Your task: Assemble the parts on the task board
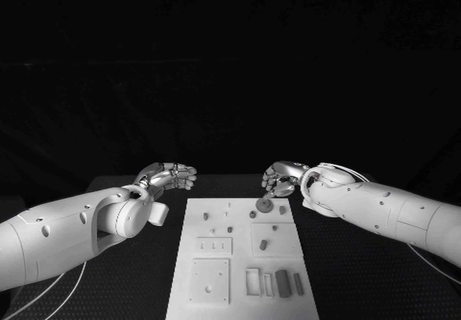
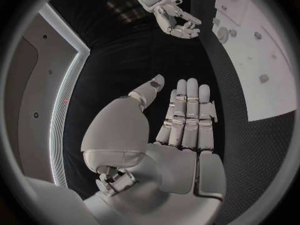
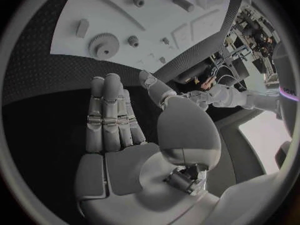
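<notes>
Both white arms reached in from either side. Left hand (image 1: 165,177) hovered with straight fingers (image 2: 187,110) side by side, holding nothing. Right hand (image 1: 282,179) likewise flat and empty, fingers (image 3: 109,110) extended.

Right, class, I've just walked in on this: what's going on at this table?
A two-armed robot is set to assemble small parts on a white task board. At this moment it holds nothing. The left hand hovers over the black table beside the board's far left corner, fingers straight and empty. The right hand hovers by the far right corner, just beyond a gear lying on the board. Several other parts lie untouched.
</notes>
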Tool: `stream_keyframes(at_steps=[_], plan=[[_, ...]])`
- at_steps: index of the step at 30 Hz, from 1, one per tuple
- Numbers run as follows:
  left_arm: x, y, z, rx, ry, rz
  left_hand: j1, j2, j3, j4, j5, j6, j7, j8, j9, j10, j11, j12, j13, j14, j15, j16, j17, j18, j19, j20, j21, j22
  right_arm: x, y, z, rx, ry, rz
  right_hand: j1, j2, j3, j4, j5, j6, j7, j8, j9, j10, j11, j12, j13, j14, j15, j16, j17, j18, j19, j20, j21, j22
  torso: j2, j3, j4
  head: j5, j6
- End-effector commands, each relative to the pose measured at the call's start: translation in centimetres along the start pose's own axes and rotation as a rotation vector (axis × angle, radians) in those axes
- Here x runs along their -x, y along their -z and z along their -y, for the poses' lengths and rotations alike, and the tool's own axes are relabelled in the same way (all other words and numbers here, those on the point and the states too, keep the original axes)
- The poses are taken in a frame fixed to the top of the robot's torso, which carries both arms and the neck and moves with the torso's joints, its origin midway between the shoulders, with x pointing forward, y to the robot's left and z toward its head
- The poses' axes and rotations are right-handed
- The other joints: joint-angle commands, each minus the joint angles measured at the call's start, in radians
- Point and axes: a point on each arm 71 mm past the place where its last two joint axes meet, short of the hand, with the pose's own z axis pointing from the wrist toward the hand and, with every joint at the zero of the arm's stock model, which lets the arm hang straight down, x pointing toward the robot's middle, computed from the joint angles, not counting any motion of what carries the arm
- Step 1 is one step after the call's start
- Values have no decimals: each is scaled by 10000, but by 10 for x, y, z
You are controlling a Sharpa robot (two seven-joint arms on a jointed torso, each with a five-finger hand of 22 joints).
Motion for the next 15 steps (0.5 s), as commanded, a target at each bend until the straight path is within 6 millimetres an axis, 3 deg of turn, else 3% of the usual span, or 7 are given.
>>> stream_keyframes(at_steps=[1, 2, 3, 5, 11, 15], plan=[[-5, 0, 3, -251, 22, -234, -111, -18, -15, -63, -52, -69, 37, -44, -8, -91, -7, -72, -17, 77, 16, 41, -15, -16, 43, 9, 59, 206, -6, 0, -7, 517, 1317, 7, 101, -73, -153, 12, -28, -3, -79, -56, -9, -17, -97, -95, 4, 551, -2, 659, 375, 148, 613, -208, 502, 103, 233, -11, 169, -86, -60], [-6, 1, 3, -249, 29, -245, -155, -47, -21, -63, -68, -92, 35, -64, -9, -137, 5, -113, -26, 73, 18, 44, -21, -14, 40, 10, 64, 205, -8, 0, -8, 564, 1388, -8, 155, -73, -217, 13, -77, -7, -82, -65, -15, -38, -88, -126, -1, 743, -38, 1008, 585, 148, 897, -345, 813, 131, 336, -85, 386, -307, 24], [-6, 0, 3, -249, 37, -270, -166, -50, -19, -64, -70, -96, 33, -69, -9, -144, 7, -121, -27, 74, 18, 46, -23, -13, 40, 10, 66, 205, -10, 0, -10, 637, 1474, -54, 172, -44, -248, 13, -67, 1, -85, -72, -22, -48, -54, -155, -6, 652, -70, 1202, 734, 148, 933, -435, 1007, 274, 414, -129, 513, -439, 91], [-8, 0, 3, -245, 54, -301, -177, -51, -15, -65, -71, -100, 32, -74, -8, -153, 11, -132, -29, 74, 17, 48, -26, -12, 40, 10, 69, 205, -12, 0, -13, 741, 1605, -142, 184, -17, -287, 4, -44, 31, -85, -102, -60, -16, -62, -227, -10, 426, -45, 1884, 1205, 148, 874, -593, 1600, 289, 460, -125, 521, -458, 88], [-10, -1, 1, -202, 107, -340, -207, -40, -1, -65, -70, -111, 30, -89, -4, -176, 21, -163, -32, 72, 17, 53, -34, -8, 39, 10, 76, 204, -23, 0, -22, 1067, 2095, -439, 188, 198, 112, 29, -45, 146, -63, -147, -160, -2, -34, -320, -65, 205, -28, 2622, 1521, 148, 654, -696, 2549, 275, 609, -127, 527, -473, 77], [-12, -1, 0, -190, 126, -366, -229, -29, 8, -63, -67, -113, 32, -95, 0, -185, 25, -180, -32, 71, 18, 57, -39, -6, 38, 11, 80, 203, -27, -1, -25, 1147, 2281, -458, 154, 173, 432, 31, -35, 207, -40, -175, -233, 28, -36, -322, -105, 138, -28, 2835, 1526, 148, 557, -719, 2878, 261, 678, -122, 532, -481, 85]])
